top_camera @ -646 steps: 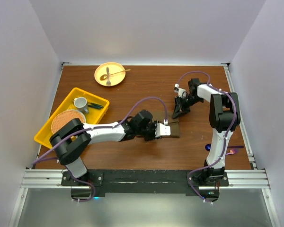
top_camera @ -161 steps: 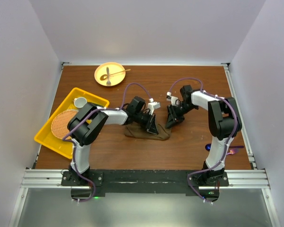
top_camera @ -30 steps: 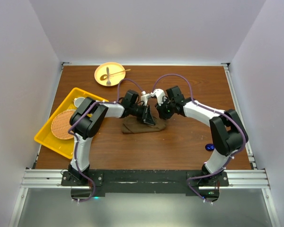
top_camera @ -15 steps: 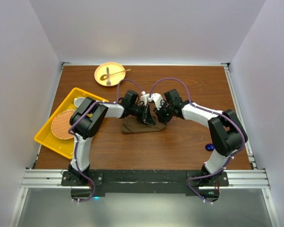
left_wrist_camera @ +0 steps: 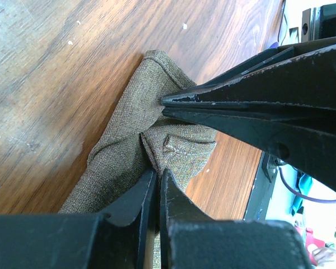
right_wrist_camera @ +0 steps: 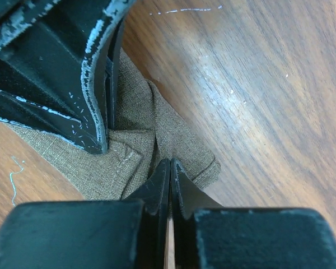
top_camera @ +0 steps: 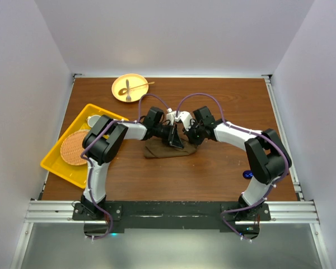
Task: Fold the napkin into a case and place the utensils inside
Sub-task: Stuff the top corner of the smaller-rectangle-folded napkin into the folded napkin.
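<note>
- The napkin [top_camera: 168,150] lies bunched mid-table, well apart from every edge of the table [top_camera: 235,106]. Bare wood lies open on its near and right sides.
- Our left gripper [left_wrist_camera: 157,175] is fully closed, pinching a raised fold of the napkin.
- Our right gripper [right_wrist_camera: 169,163] is closed tight, its tips at a ridge of the cloth just beside the left's. Whether any cloth is caught, we cannot tell.
- Only the top view shows the tray [top_camera: 67,133] at the left edge and the plate [top_camera: 120,94], bearing utensils [top_camera: 127,87], at the far edge.
- Only the wrist views show the napkin's hem and weave.
</note>
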Controlling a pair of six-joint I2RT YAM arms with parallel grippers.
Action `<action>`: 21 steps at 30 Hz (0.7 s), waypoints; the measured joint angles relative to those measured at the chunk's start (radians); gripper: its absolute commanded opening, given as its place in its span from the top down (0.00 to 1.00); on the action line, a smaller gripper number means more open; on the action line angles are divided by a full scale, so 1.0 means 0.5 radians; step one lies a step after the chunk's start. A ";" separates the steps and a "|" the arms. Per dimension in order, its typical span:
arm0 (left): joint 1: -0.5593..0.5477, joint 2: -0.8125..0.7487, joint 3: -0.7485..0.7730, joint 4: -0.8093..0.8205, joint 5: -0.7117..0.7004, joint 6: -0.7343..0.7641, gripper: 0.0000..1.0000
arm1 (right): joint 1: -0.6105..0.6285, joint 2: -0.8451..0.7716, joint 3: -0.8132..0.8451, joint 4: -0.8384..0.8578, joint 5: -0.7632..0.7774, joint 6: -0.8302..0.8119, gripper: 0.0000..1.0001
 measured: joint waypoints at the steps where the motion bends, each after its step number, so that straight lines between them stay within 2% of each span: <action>1: 0.000 0.000 -0.001 0.001 0.001 0.000 1.00 | 0.000 0.000 0.004 -0.006 0.005 0.002 1.00; 21: 0.003 0.000 -0.003 0.014 0.002 -0.050 1.00 | 0.000 -0.141 0.101 -0.136 -0.034 0.071 1.00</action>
